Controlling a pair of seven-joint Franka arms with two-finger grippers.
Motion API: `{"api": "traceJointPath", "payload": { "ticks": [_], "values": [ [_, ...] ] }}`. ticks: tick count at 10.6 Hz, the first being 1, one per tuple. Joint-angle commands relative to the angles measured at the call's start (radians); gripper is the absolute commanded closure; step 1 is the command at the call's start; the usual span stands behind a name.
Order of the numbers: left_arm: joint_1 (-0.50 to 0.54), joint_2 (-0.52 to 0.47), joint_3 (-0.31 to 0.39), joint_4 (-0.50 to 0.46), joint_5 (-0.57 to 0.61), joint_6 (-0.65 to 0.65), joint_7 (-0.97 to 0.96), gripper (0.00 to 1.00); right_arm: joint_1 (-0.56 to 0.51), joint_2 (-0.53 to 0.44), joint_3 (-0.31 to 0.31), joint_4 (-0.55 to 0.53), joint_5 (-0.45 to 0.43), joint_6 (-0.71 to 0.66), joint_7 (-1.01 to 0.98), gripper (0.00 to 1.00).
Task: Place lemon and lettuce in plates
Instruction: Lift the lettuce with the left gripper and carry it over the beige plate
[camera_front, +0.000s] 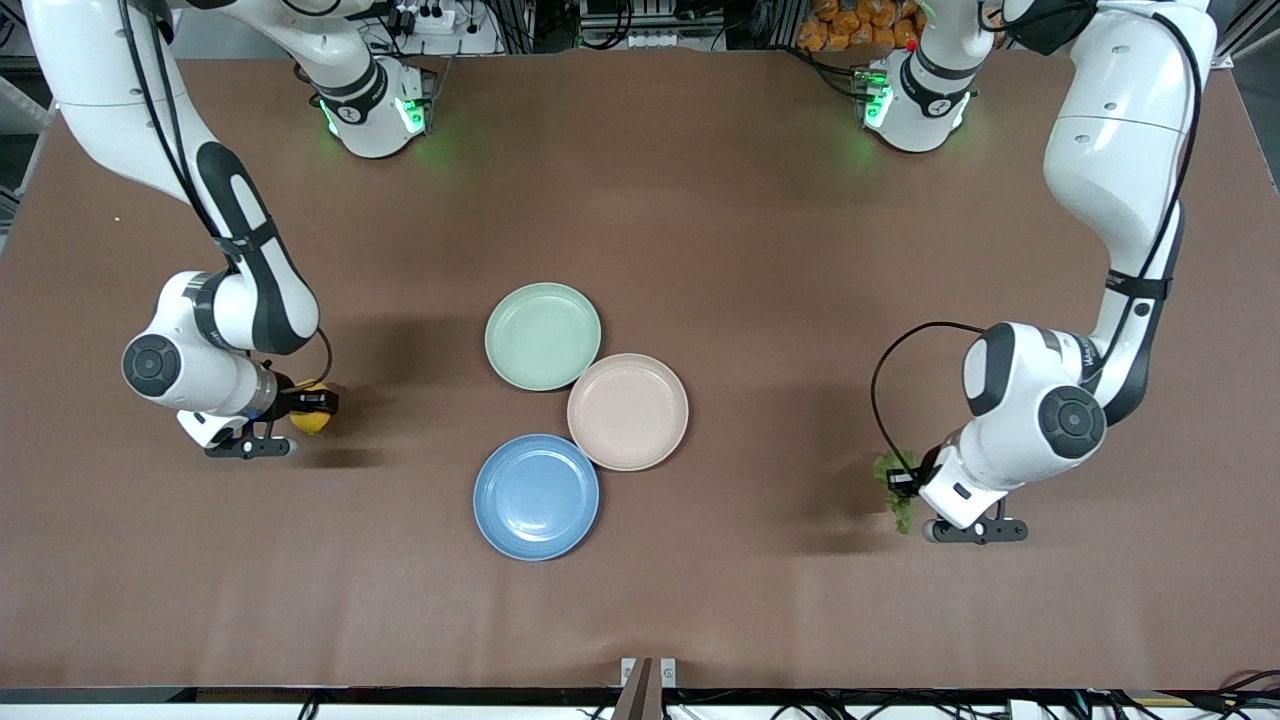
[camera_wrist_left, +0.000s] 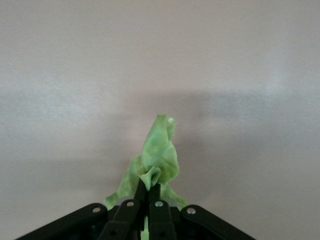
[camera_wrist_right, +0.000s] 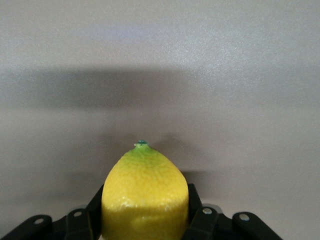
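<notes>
On the brown table, hidden parts: the lemon (camera_front: 312, 417) is partly covered in the front view by the right gripper's (camera_front: 318, 403) dark fingers, so only its yellow flanks show; the lettuce (camera_front: 897, 492) is half tucked under the left arm's wrist there.
Cut off: in the right wrist view the lemon's (camera_wrist_right: 145, 197) lower end runs out of the picture; in the left wrist view the finger bases leave the picture edge.
Right gripper: clamped on the lemon, one finger (camera_wrist_right: 196, 212) pressed to each side, up over bare tabletop toward the right arm's end of the table.
Left gripper (camera_front: 903, 481): pinched nearly together on the lettuce (camera_wrist_left: 157, 157), fingers (camera_wrist_left: 134, 210) meeting at the leaf's lower fold, up over bare tabletop toward the left arm's end.
Lemon, surface: bright yellow, finely pitted skin, oval tapering to a small green tip.
Lettuce, surface: crumpled green leaf, ruffled edges, folds standing up past the fingertips.
Blue plate (camera_front: 536, 496): round, rimmed, smooth, bare, nearest the front camera.
Beige-pink plate (camera_front: 628, 411): same size and shape, bare, its rim touching or just overlapping the blue plate; which one, I cannot tell.
Mint-green plate (camera_front: 543, 335): round, rimmed, bare, farthest from the front camera, rim against the beige-pink one.
Table (camera_front: 700, 230): matte brown sheet, faint creases near the front edge, soft shadows under both arms.
</notes>
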Motion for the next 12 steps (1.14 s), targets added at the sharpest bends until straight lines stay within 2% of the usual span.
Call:
{"api": "traceJointPath", "payload": {
  "ticks": [1,12],
  "values": [
    [-0.019,-0.029,0.000,-0.018,0.021,-0.007,-0.058,1.00,-0.004,-0.005,0.004,0.014,0.017,-0.024,-0.010,0.67],
    [-0.120,-0.047,0.000,-0.017,0.023,-0.010,-0.248,1.00,0.016,-0.012,0.005,0.085,0.026,-0.119,-0.003,0.67]
  ]
}}
